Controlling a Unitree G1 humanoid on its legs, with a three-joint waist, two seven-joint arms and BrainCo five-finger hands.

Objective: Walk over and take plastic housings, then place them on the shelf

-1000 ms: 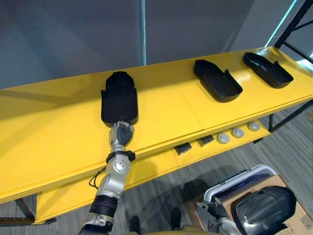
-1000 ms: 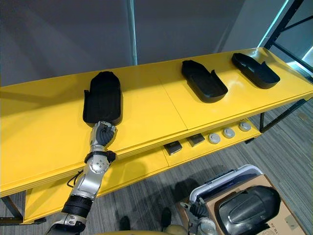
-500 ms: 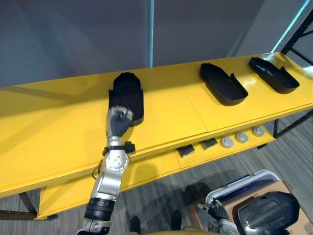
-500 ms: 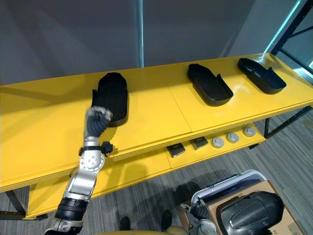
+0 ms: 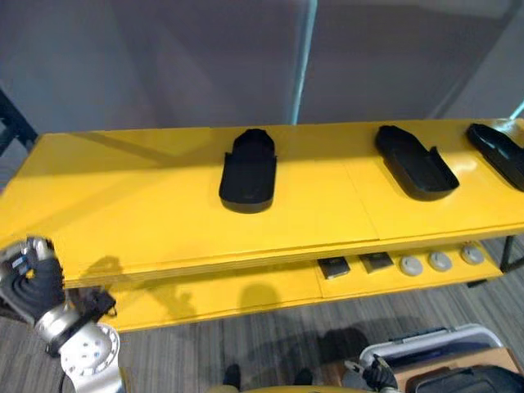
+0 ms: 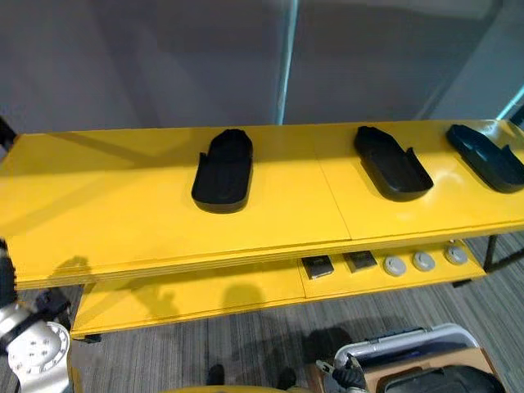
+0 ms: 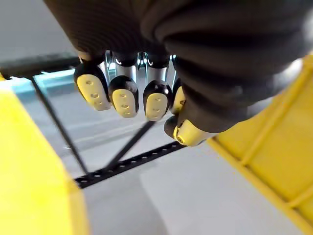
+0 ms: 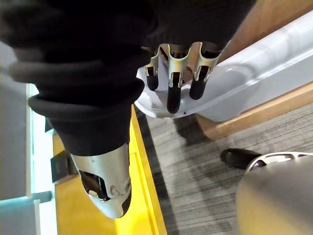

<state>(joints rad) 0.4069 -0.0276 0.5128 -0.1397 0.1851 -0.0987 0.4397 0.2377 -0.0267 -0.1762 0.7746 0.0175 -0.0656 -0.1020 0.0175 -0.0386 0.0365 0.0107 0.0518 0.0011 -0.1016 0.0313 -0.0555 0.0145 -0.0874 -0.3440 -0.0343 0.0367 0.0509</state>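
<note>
On the yellow shelf [image 5: 147, 213] three black plastic housings lie well apart from one another: the first housing [image 5: 249, 170] near the middle, the second housing [image 5: 415, 161] further right, and the third housing [image 5: 499, 151] at the right end. Three placements look done, and neither hand carries anything.

What is left, I judge, is another trip to the white bin [image 8: 264, 73] low on the right (a dark shape shows in the box beside it, perhaps another housing, but too little is in view to tell).

The left hand [image 5: 31, 277] hangs low at the left, at the front edge of the shelf's top board and above its level, apart from every housing. Its fingers [image 7: 123, 98] are curled in towards the thumb and close on nothing. The right hand [image 8: 174, 93] hangs by the bin's rim with its fingers loosely straight, empty and, as far as I can see, touching nothing.
</note>
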